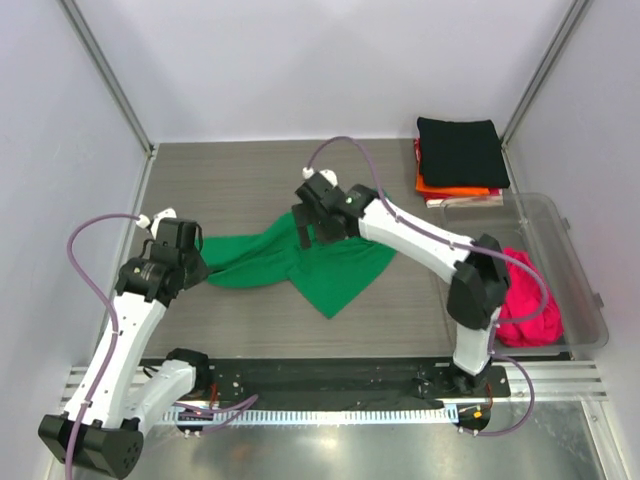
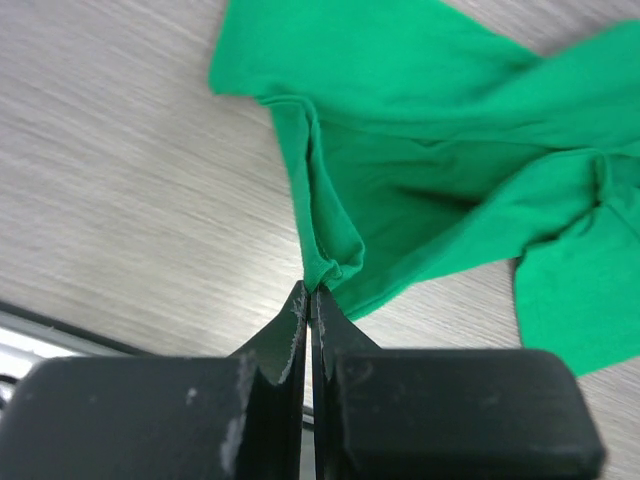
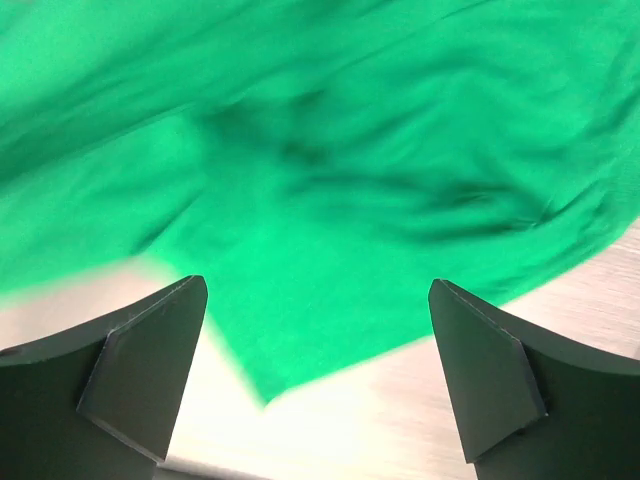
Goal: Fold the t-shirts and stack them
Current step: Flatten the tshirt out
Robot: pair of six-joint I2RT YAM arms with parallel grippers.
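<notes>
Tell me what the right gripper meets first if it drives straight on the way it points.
The green t-shirt: the open right gripper points at its spread cloth, nothing between. How far above it hangs is unclear; the table lies beneath.

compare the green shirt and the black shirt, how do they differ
The green t-shirt lies rumpled and unfolded on the table; the black t-shirt is folded flat atop the stack at the far right. The left gripper pinches the green t-shirt's edge; nothing touches the black one. Both are plain, solid-colour cloth.
</notes>
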